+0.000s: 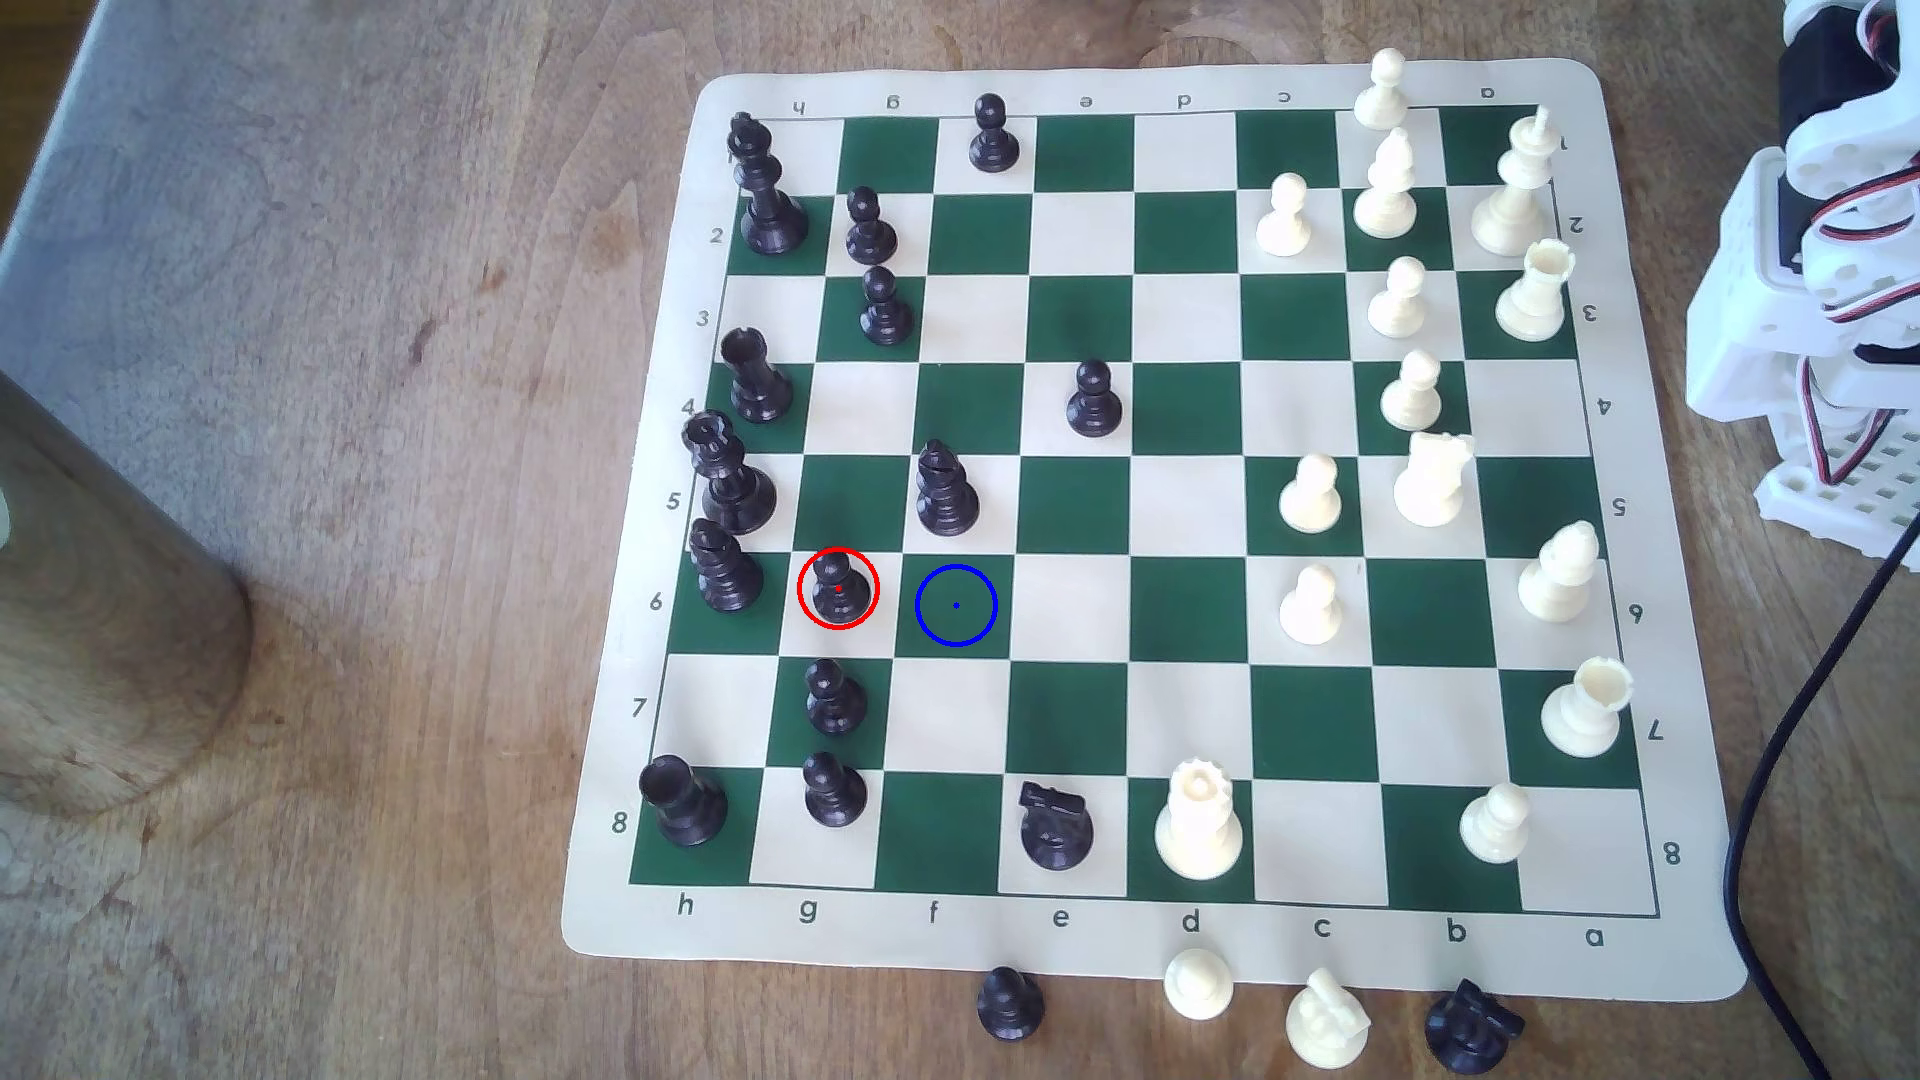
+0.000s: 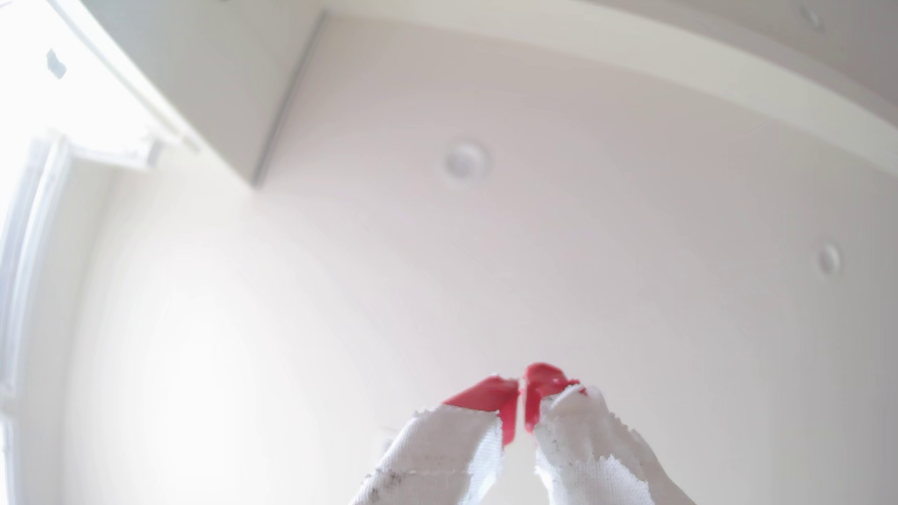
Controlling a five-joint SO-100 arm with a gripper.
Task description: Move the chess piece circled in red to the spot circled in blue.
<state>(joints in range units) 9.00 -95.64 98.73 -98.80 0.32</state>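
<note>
While the gripper (image 2: 521, 388) is pointed at a pale ceiling, its red-tipped, cloth-wrapped jaws are seen pressed together on nothing. Ringed in red, the chess piece (image 1: 837, 590), a glossy black pawn with ball head and flared base, is stood upright on a cream square, just beside the spot (image 1: 956, 605), a green square ringed blue.

So the small glossy black pawn with the round ball head (image 1: 837, 589) is standing upright on a cream square, red ring around it (row 6, column g). The dark green square with the thin blue ring and centre dot (image 1: 956, 605) sits just beside it, toward the exterior view's right, nothing on it.
</note>
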